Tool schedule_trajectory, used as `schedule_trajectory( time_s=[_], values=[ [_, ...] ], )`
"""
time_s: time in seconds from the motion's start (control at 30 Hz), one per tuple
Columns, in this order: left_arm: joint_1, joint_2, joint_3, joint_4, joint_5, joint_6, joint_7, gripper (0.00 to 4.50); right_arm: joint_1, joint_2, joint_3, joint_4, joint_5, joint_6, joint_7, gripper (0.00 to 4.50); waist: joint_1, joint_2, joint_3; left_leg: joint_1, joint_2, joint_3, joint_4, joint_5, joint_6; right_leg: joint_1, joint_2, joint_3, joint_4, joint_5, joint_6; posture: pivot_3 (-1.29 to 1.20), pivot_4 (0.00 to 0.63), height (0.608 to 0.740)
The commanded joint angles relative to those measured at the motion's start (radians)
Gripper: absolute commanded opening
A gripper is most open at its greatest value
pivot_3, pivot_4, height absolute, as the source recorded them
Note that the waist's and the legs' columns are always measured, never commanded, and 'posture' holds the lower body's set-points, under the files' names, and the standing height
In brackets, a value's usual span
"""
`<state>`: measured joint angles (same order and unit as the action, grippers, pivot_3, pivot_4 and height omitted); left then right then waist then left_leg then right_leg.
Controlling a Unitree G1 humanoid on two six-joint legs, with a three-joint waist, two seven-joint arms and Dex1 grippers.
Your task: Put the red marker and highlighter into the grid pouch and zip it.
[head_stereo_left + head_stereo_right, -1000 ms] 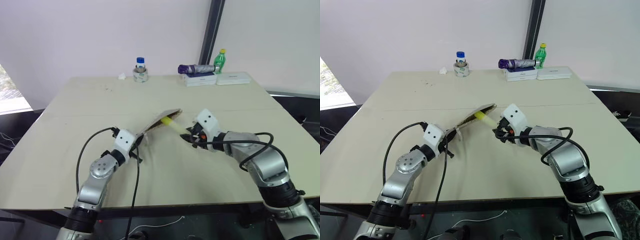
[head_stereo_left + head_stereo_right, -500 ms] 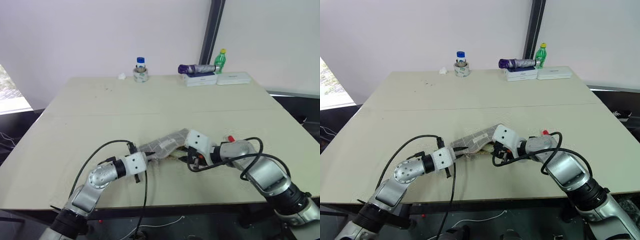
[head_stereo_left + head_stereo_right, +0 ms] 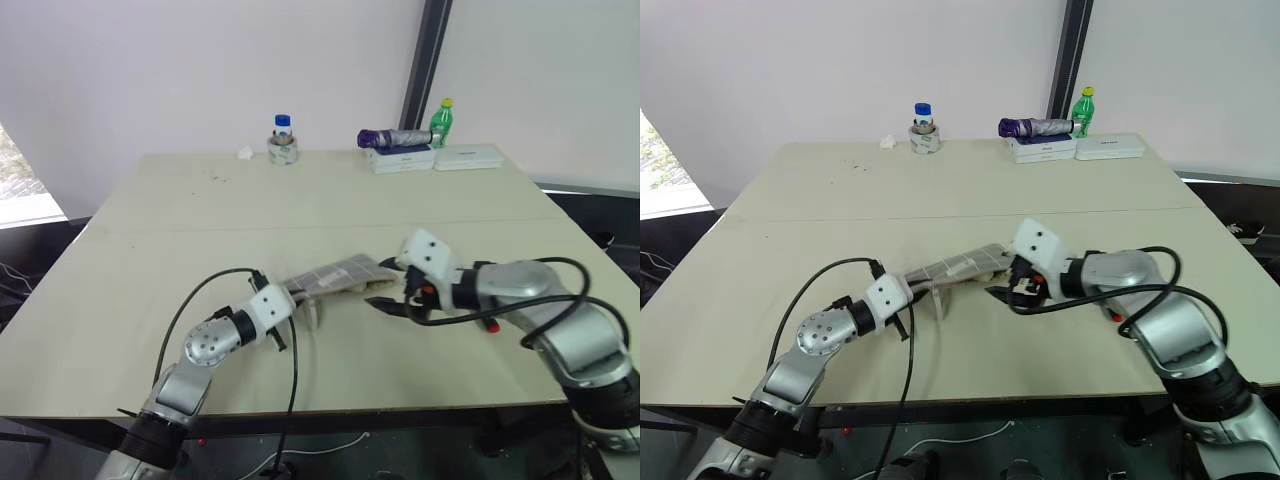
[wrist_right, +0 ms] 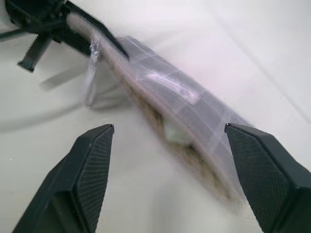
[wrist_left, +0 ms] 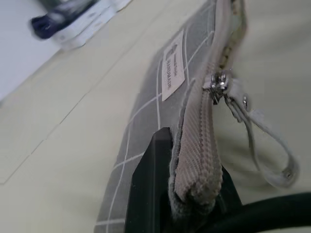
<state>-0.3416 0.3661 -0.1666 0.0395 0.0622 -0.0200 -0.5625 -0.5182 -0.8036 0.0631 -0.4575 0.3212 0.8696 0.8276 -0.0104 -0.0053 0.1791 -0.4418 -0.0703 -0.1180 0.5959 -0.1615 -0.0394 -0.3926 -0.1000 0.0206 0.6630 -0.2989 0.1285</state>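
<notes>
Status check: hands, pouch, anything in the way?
Left hand shut on the grid pouch at its zipper end. Right hand open, empty, facing the pouch mouth. Pale shape inside, likely the highlighter. Zipper unzipped. Nothing blocking.

Even bright daylight, soft shadows; right wrist view motion-blurred.

left end effector (image 5: 194, 194) clamped, right end effector (image 4: 170, 145) spread

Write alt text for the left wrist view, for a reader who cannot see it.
The left gripper is shut on the zipper end of the flat grey fabric grid pouch with white lines and a small white label. The metal zipper slider trails a pale pull cord over the beige table.
</notes>
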Motion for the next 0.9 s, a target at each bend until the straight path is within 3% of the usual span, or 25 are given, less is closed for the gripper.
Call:
schedule_trajectory(
  time_s=[0.03, 0.2, 0.4, 0.73, 0.9],
  values=[
    [-0.038, -0.043, 0.066, -0.006, -0.036, 0.075, 0.079, 0.0, 0.039, -0.002, -0.114, 0.048, 0.003, 0.013, -0.06, 3.8, 0.0, 0.0, 0.0, 0.0, 0.0, 0.0, 0.0, 0.0, 0.0, 0.0, 0.0, 0.0, 0.0, 0.0, 0.0, 0.0, 0.15, 0.74],
    [-0.067, -0.091, 0.069, 0.008, -0.046, 0.108, 0.113, 0.0, 0.116, 0.003, -0.228, 0.205, -0.069, 0.052, -0.231, 3.8, 0.002, 0.0, 0.0, 0.0, -0.001, 0.001, 0.0, 0.0, 0.0, 0.0, 0.0, 0.0, 0.0, 0.0, 0.0, 0.0, 0.15, 0.74],
    [-0.081, -0.119, 0.053, 0.032, -0.059, 0.113, 0.101, 0.0, 0.212, 0.014, -0.363, 0.207, -0.049, 0.126, -0.311, 3.8, 0.0, 0.0, 0.0, 0.0, -0.001, 0.002, 0.0, 0.0, 0.0, 0.0, 0.0, 0.0, 0.0, 0.0, 0.0, 0.0, 0.15, 0.74],
    [-0.096, -0.142, 0.029, 0.054, -0.073, 0.102, 0.063, 0.0, 0.272, 0.09, -0.442, 0.128, 0.023, 0.234, -0.359, 3.8, 0.0, 0.0, 0.0, 0.0, -0.001, 0.002, 0.001, 0.0, 0.0, 0.001, 0.001, 0.0, 0.0, 0.0, 0.0, 0.0, 0.15, 0.74],
    [-0.094, -0.149, 0.03, 0.05, -0.074, 0.102, 0.057, 0.0, 0.274, 0.123, -0.41, 0.169, 0.017, 0.237, -0.394, 3.8, 0.0, 0.0, 0.0, 0.0, -0.001, 0.002, 0.001, 0.0, 0.0, 0.001, 0.001, 0.0, 0.0, 0.0, 0.0, 0.0, 0.15, 0.74]
  ],
)
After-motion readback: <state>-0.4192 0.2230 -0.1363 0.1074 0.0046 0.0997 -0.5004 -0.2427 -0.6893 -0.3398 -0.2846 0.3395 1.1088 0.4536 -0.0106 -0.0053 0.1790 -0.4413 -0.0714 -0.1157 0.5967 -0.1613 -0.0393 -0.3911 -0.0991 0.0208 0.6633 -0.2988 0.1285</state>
